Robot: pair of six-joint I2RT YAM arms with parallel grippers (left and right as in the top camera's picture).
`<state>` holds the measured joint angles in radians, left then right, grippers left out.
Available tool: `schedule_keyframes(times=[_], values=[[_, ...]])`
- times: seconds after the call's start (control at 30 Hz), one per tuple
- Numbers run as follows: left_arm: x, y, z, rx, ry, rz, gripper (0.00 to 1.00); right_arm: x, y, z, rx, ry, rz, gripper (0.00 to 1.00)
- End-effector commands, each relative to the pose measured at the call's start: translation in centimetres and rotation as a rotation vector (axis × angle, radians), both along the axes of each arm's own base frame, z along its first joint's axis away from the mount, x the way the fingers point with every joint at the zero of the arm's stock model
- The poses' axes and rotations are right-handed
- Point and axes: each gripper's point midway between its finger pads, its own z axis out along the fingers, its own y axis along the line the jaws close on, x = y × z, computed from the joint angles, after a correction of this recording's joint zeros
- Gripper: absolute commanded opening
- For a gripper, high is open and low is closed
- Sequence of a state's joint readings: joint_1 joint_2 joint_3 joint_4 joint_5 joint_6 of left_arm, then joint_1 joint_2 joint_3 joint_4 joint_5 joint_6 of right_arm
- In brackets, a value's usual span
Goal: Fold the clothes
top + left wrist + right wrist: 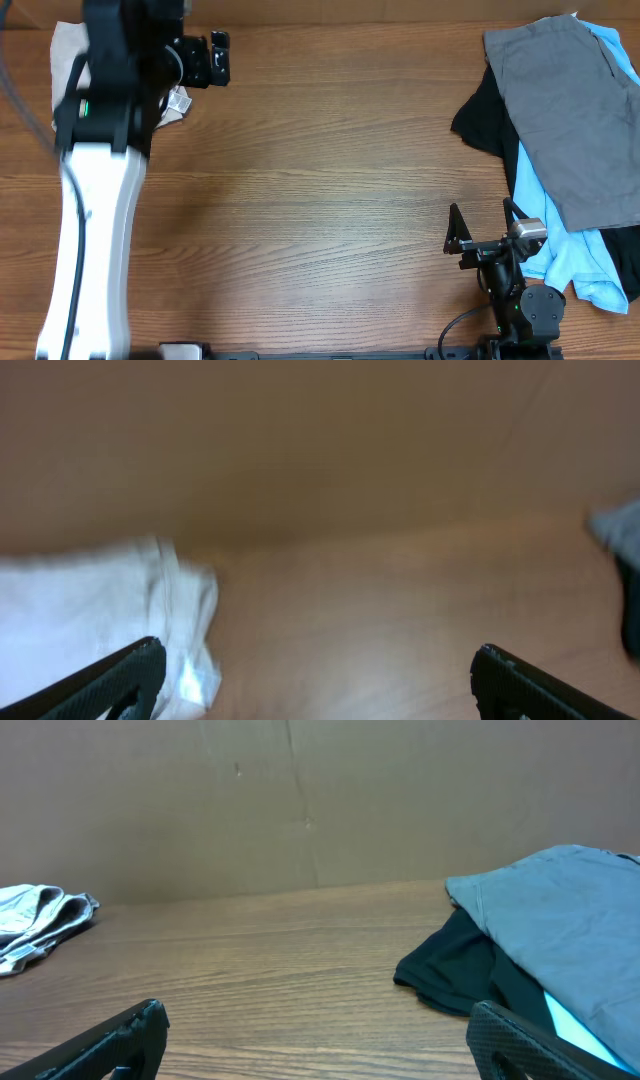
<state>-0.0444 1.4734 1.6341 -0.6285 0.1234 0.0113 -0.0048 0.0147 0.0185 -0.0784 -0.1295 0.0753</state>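
The beige shorts (66,48) lie bunched at the far left corner, mostly under my left arm, with their white label (178,102) showing. In the blurred left wrist view the shorts (80,600) lie by the left finger. My left gripper (218,58) (315,685) is open and empty just right of them. The other clothes are piled at the far right: a grey garment (570,110) on top of a black one (485,115) and a light-blue one (560,262). My right gripper (483,222) (320,1050) is open and empty, near the pile's left edge.
The right wrist view shows the shorts (40,910) far left, the grey garment (560,910) over the black one (460,970) at right, and a brown cardboard wall (300,810) behind the wooden table (330,170).
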Motion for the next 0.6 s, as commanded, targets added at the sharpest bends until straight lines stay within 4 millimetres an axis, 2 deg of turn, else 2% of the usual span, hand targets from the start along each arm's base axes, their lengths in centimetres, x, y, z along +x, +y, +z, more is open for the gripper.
schedule_keyframes(times=[0.0,0.17,0.27,0.43,0.57], values=[[-2.5,0.7,-1.9,0.005,-0.061,0.008,1.0,0.0,0.0,-0.1,0.004,-0.006,-0.001,1.0],[-7.9,2.8,-7.3,-0.018,-0.091,0.035,1.0,0.0,0.0,-0.1,0.004,-0.006,-0.001,1.0],[-11.3,2.9,-11.4,-0.015,-0.127,0.044,1.0,0.0,0.0,-0.1,0.004,-0.006,-0.001,1.0],[-15.4,2.6,-16.1,-0.074,-0.255,0.064,1.0,0.0,0.0,-0.1,0.004,-0.006,-0.001,1.0],[-17.3,2.5,-18.7,-0.091,-0.3,0.068,1.0,0.0,0.0,-0.1,0.003,-0.006,-0.001,1.0]])
